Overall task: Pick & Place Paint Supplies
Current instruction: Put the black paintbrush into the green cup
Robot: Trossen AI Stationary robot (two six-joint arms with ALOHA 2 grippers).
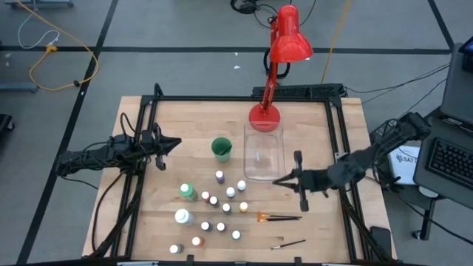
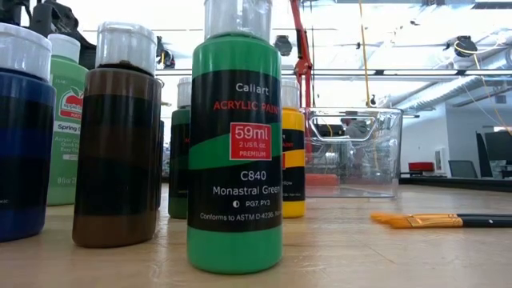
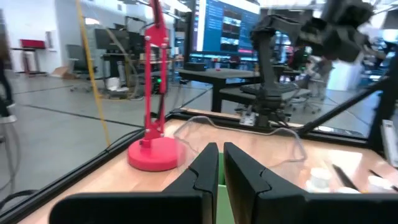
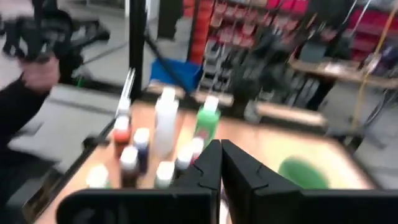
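With the paint bottles [image 1: 214, 210] clustered left of the brushes [image 1: 279, 217] on the near table, unpicked, the right gripper [image 1: 278, 181] hovers empty, fingers pressed together, beside the clear bin [image 1: 264, 152], while the left gripper [image 1: 176, 142], likewise closed and empty, waits at the left edge.

I see a green-and-black Monastral Green bottle [image 2: 234, 152] with a red label patch, a brown bottle [image 2: 118, 144], a yellow one [image 2: 293, 164], orange-bristled brushes [image 2: 436, 219] and a red lamp [image 1: 284, 55].
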